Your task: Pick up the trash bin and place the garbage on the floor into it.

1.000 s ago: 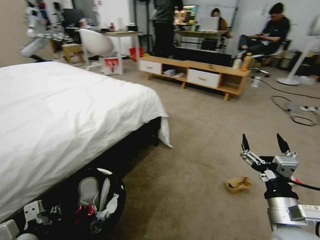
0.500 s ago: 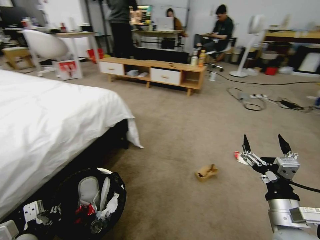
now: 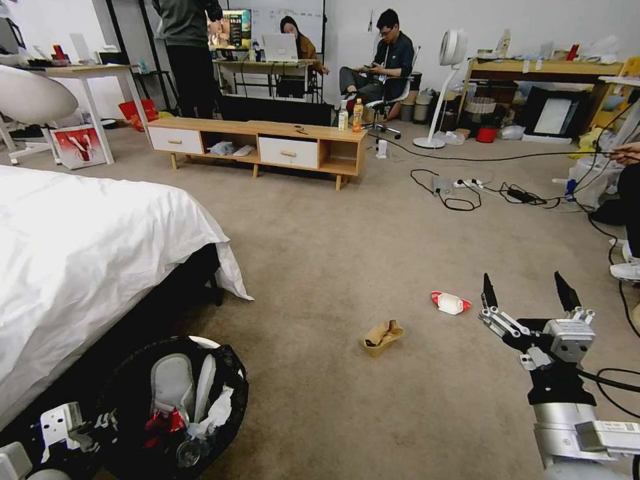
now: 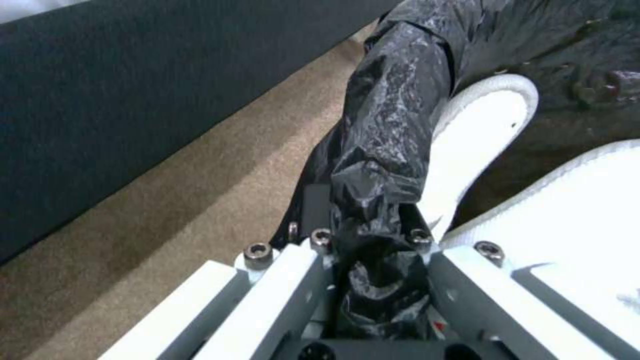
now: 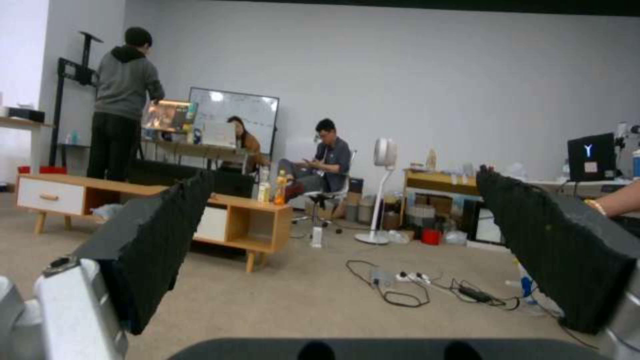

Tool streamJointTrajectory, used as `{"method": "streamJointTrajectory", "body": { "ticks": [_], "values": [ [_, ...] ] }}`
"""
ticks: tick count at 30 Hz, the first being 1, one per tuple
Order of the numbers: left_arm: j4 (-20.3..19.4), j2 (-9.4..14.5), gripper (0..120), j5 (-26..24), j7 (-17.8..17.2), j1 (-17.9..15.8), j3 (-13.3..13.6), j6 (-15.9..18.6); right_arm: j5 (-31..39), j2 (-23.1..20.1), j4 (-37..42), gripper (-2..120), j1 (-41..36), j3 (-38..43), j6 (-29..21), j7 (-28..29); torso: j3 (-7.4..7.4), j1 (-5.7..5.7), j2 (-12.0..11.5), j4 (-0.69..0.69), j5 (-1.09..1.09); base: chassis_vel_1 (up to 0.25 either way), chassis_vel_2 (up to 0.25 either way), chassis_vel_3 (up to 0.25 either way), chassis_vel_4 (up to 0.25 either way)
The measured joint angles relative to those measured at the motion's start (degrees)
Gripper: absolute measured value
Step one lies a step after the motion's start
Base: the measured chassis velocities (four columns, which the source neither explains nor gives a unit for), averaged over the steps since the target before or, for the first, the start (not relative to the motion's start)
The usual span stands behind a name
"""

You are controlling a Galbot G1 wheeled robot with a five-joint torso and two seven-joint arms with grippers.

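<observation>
The trash bin (image 3: 177, 407) hangs low beside the bed (image 3: 87, 260), its bagged rim pinched in the left end effector (image 4: 373, 260). That grip is mostly slippery liner, so the bin could slide free. 2 scraps lie ahead on the floor (image 3: 347, 253) (tan cardboard (image 3: 382, 333), red-and-white packet (image 3: 451, 303)); the right end effector (image 3: 530, 293) hovers spread wide, and its tips may push a scrap away

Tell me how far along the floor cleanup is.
Partly done. The trash bin already holds tissues and a red wrapper, and the left end effector grips its bagged rim. The right end effector is open and empty. Tan cardboard and a red-and-white packet remain on the floor.
</observation>
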Motion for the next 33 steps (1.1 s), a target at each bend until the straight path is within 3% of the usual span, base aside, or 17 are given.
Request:
{"method": "streamJointTrajectory", "body": {
  "ticks": [18, 33],
  "values": [
    [0.0, 0.0, 1, -0.1, -0.1, -0.1, -0.3, 0.0, -0.3, 0.2, -1.0, 100, -0.4, -0.8, 0.4, 0.0, 0.0, 0.0, 0.0, 0.0, 0.0, -0.006, 0.005, 0.004, -0.004],
    [0.3, 0.0, 1, 0.3, 0.1, -0.2, 0.1, 0.0, -0.2, 0.0, -1.0, 100, -0.3, -0.7, 0.4, 0.3, 0.01, 0.0, 0.0, 0.0, 0.0, -0.143, 0.145, 0.144, -0.146]
  ]
}}
